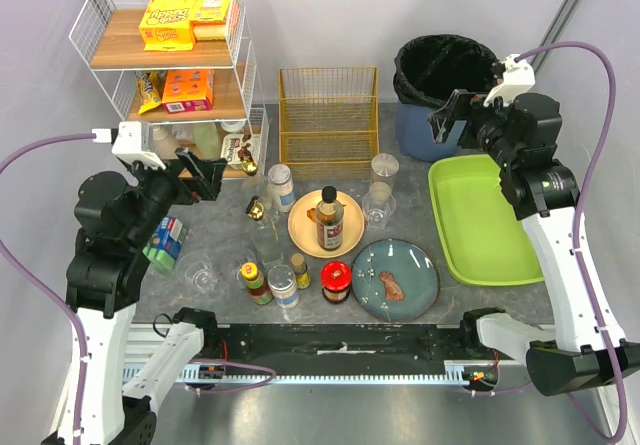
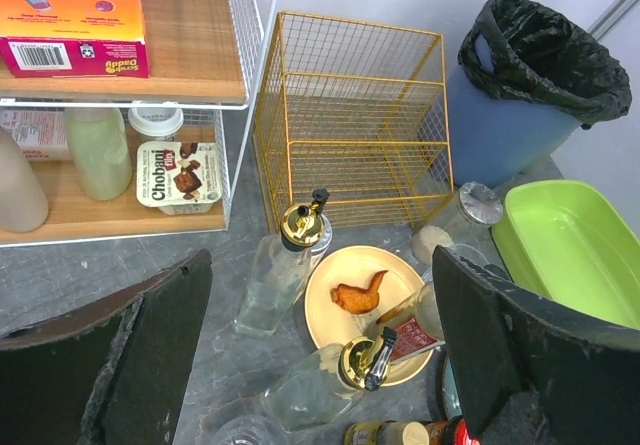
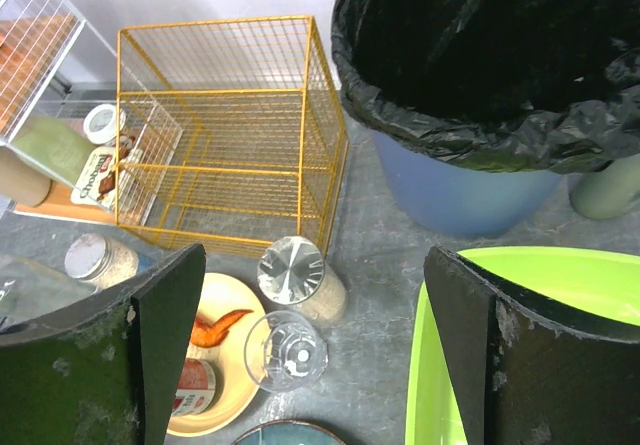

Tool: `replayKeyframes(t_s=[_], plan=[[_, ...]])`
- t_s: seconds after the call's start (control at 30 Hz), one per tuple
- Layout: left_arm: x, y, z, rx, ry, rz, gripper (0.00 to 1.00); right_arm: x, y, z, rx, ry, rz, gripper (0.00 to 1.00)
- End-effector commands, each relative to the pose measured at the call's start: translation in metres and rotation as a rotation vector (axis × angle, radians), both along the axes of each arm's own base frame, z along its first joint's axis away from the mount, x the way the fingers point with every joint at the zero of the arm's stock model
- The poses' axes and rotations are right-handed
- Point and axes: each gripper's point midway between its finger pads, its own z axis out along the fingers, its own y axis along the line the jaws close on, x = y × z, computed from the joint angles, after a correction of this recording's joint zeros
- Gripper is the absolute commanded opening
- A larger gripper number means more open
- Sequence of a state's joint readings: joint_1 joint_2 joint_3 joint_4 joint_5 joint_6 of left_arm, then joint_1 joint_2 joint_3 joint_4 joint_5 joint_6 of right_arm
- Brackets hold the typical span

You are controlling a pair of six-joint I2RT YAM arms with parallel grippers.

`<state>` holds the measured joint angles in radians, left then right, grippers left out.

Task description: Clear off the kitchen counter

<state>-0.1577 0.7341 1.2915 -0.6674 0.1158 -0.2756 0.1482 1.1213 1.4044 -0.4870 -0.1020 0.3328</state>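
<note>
Both pairs of jaws stood wide apart, gripping nothing. From above, the left gripper hung over the left end of the kitchen counter, just beside the white wire rack with its cereal boxes. The right gripper hovered at the black-lined trash bin, far right. Between rack and bin stood a yellow wire basket, and a lime-green tray lay right. A cream plate carried a sauce bottle; a blue plate held a scrap of meat. Jars crowded the near middle.

From the left wrist, a chicken wing lay on the cream plate, near two gold-spouted glass bottles. A Chobani cup sat on the rack's lower shelf. Dark fingers cut off both near corners.

From the right wrist, a lidded glass jar and a clear glass stood just near of the basket. The bin's inside was too dark to read.
</note>
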Motion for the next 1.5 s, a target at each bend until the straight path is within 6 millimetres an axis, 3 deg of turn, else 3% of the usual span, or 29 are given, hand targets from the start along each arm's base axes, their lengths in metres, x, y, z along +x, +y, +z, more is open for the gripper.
replayKeyframes(t_s=[0.0,0.2,0.33,0.5,0.6,0.67,0.8,0.97,1.1,1.2,1.47], plan=[[-0.004,-0.006,0.012,-0.035,-0.018,-0.027,0.97,-0.003,0.018,-0.002,0.032,0.007,0.098,0.98],[-0.002,-0.013,-0.006,-0.085,0.050,-0.047,0.99,-0.007,0.041,0.000,0.058,0.001,0.205,0.98],[0.006,-0.010,-0.028,-0.117,0.173,0.006,0.99,-0.015,0.072,0.005,0.061,-0.026,0.320,0.98],[0.011,0.006,-0.044,-0.181,0.249,0.147,0.99,-0.039,0.139,0.013,0.015,-0.083,0.507,0.98],[0.007,0.020,-0.042,-0.184,0.199,0.219,0.99,-0.063,0.189,0.013,-0.007,-0.116,0.652,0.98],[0.005,0.019,-0.037,-0.195,0.148,0.205,0.99,-0.081,0.219,0.010,-0.051,-0.141,0.730,0.98],[-0.001,0.019,-0.031,-0.130,0.075,0.160,0.99,-0.120,0.284,-0.010,-0.155,-0.161,0.871,0.98],[-0.012,0.025,-0.019,-0.107,0.000,0.171,0.99,-0.160,0.340,-0.044,-0.269,-0.193,1.023,0.98],[-0.017,0.030,-0.009,-0.106,-0.024,0.188,0.99,-0.163,0.363,-0.065,-0.315,-0.215,1.055,0.98],[-0.018,0.030,-0.007,-0.105,-0.028,0.188,0.99,-0.155,0.373,-0.073,-0.312,-0.232,1.023,0.98],[-0.014,0.031,-0.008,-0.089,-0.020,0.194,1.00,-0.128,0.382,-0.088,-0.236,-0.306,0.855,0.98]])
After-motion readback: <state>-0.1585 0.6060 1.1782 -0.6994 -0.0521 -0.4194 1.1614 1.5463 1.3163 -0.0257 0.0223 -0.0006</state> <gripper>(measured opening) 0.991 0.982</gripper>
